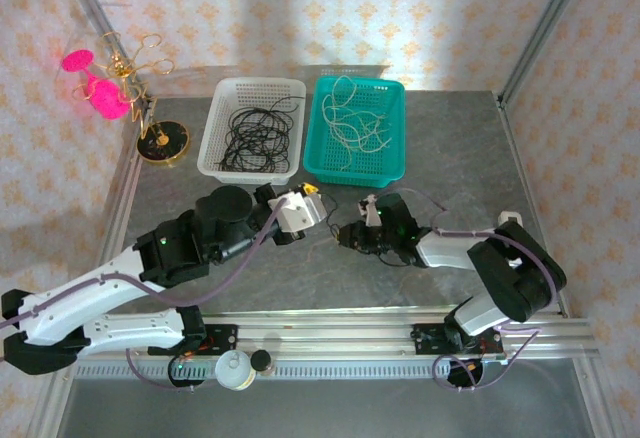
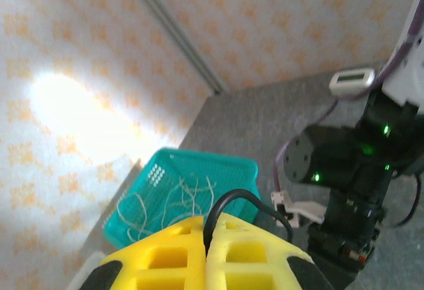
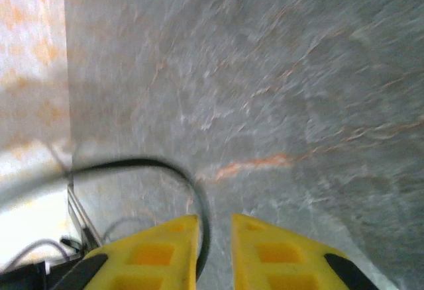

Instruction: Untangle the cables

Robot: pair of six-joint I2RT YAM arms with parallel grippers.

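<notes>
Near edge, rail (image 1: 330, 336): both arm bases are bolted here; a small white jar (image 1: 232, 369) sits by the left base.
Mid surface (image 1: 450, 158), left gripper (image 2: 205, 227): clenched on a black cable (image 2: 246, 202), which arches up out of the closed yellow fingertips.
Mid surface, right gripper (image 3: 214, 227): well below the left gripper and facing it. Its jaws stand narrowly apart, and the black cable runs down through the gap, hard against one finger (image 3: 179, 237). It is not pinched as far as the wrist view shows.
Task item, location: the black cable is strung between the two grippers over bare surface, in front of the baskets. Whether a whitish strand is wound into it cannot be told.
Beyond, white basket (image 1: 260, 81): holds a heap of black cords (image 1: 255, 136).
Beyond, teal basket (image 1: 365, 80): holds loose whitish cords (image 1: 355, 128).
Far left corner: gold stand (image 1: 162, 143) with pink ornaments, well apart from the work.
Risk, missed pinch: the strand lies at the edge of the gap, so jaws that close may push it aside rather than catch it.
Risk, over-pull: the span between the grippers is long, so drawing them further apart could tighten a knot or drag the cable from the left grip.
Risk, contact: low, as the grippers are far apart in height.
Risk, snag: the raised loop could hook on the right wrist's hardware.
</notes>
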